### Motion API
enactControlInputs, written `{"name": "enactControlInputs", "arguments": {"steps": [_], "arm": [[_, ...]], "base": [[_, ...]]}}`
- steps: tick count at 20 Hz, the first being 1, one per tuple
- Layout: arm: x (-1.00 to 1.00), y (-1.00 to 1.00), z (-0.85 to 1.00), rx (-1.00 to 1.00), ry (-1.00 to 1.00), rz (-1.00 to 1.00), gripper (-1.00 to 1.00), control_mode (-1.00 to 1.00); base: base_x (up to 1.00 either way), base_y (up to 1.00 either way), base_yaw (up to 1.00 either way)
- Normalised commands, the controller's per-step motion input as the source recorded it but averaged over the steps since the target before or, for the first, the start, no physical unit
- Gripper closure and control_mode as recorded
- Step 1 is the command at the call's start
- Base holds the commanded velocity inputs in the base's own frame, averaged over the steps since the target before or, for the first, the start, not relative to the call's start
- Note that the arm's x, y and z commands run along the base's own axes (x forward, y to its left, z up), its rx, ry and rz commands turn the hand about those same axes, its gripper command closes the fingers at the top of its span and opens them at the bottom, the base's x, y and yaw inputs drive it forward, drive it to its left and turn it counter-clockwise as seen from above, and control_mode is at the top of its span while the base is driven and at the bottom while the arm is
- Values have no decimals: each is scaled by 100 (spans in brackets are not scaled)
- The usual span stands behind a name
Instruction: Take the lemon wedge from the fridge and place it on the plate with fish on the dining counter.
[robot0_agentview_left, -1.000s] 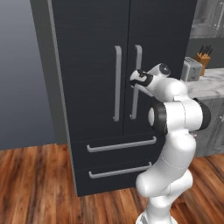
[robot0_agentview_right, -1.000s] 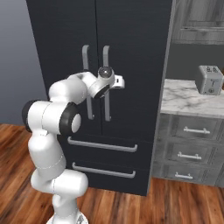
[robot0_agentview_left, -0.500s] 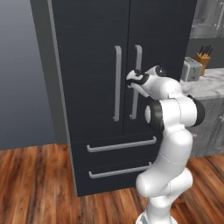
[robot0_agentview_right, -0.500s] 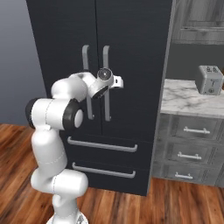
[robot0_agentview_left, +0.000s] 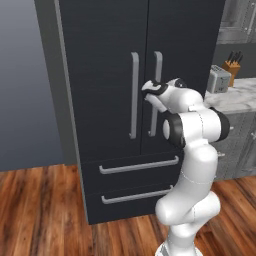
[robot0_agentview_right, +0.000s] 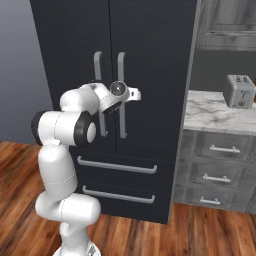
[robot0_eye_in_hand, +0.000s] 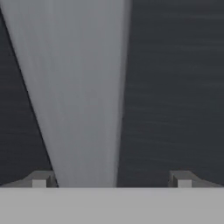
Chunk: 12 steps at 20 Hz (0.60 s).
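Lemon wedge retrieval starts with the fridge, whose two doors are shut, so the wedge is presumably inside and cannot be seen. In the hand view the gripper stands with its two fingertips spread wide, and the grey door handle runs up between them, nearer the left tip than the right; nothing is clamped yet. To do this step well, I judge the hand should shift sideways until the bar sits midway between the tips, push in until the bar is well between the pads, and only then close, so that the pull does not slip off the smooth bar. The pull should then follow the door's arc rather than a straight line. From the base views the hand sits at the right door's handle, just beside the left door's handle. Whether the tips already touch the door face is hard to tell. Beyond, a toaster stands on a marble counter, cut off at the edge.
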Motion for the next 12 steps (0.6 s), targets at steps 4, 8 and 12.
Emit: {"name": "enactControlInputs", "arguments": {"steps": [4,8,12], "arm": [[11,0,-3,0,-1,0,100,-100],[0,0,0,0,0,0,100,-100],[-10,0,0,0,-1,0,100,-100]], "base": [[0,0,0],[0,0,0],[0,0,0]]}}
